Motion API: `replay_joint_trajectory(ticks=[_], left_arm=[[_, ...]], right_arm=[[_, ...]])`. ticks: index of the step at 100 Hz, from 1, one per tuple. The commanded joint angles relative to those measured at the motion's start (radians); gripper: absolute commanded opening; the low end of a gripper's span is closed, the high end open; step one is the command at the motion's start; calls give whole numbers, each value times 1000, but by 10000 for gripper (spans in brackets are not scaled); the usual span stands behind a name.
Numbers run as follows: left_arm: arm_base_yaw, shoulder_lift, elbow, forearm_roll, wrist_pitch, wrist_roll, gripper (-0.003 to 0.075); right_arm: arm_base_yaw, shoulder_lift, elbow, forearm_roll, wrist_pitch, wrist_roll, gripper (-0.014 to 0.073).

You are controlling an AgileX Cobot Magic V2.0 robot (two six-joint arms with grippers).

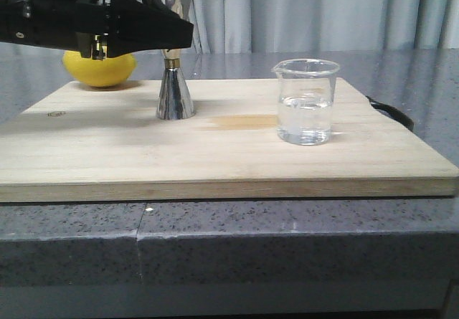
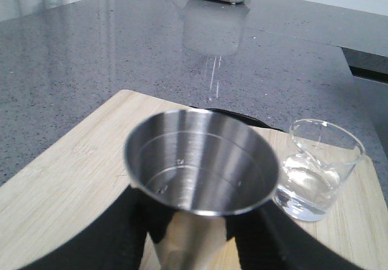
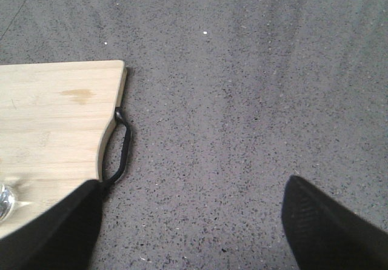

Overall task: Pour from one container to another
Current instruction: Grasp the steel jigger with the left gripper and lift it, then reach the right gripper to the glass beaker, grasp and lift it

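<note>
Your left gripper (image 1: 168,32) has its fingers apart around the upright jigger (image 1: 175,89), apparently not yet clamped, while the beaker (image 1: 305,101) stands rightward on the board (image 1: 215,154), nearer your open, empty right gripper (image 3: 194,221).

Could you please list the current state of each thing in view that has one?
Jigger: upright on the board, top cup empty, left gripper around it.
Beaker: upright, partly filled with clear liquid, untouched.
Lemon: whole, resting on the board.
Right gripper: open, empty, over the countertop.
</note>
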Motion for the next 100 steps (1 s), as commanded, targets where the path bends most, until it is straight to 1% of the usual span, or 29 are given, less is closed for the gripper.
replay_joint_trajectory(ticks=[1, 18, 39, 47, 53, 58, 64, 74, 87, 100], left_arm=[[-11, -35, -27, -68, 78, 4, 248], [-11, -35, -34, -82, 126, 4, 241], [-11, -53, -53, -82, 126, -5, 242], [-11, -76, -58, -82, 126, -9, 242], [-11, -97, -58, -82, 126, -24, 241], [-11, -116, -58, -82, 126, -31, 241], [-11, -138, -58, -82, 126, -33, 242], [-11, -159, -58, -82, 126, -33, 241], [-11, -163, -58, -82, 126, -33, 241], [-11, -163, -58, -82, 126, -33, 241]], right_arm=[[-7, 7, -37, -11, -79, -12, 550], [-7, 7, -37, -11, -79, -12, 550], [-7, 9, -37, 3, -134, -17, 550], [2, 20, -37, 56, -173, -69, 550], [19, 35, -37, 120, -204, -144, 550], [35, 49, -37, 163, -225, -179, 550], [71, 75, -37, 196, -256, -209, 550], [137, 123, -37, 196, -291, -211, 550], [271, 196, -37, 194, -363, -213, 550], [381, 261, -35, 194, -438, -215, 550]])
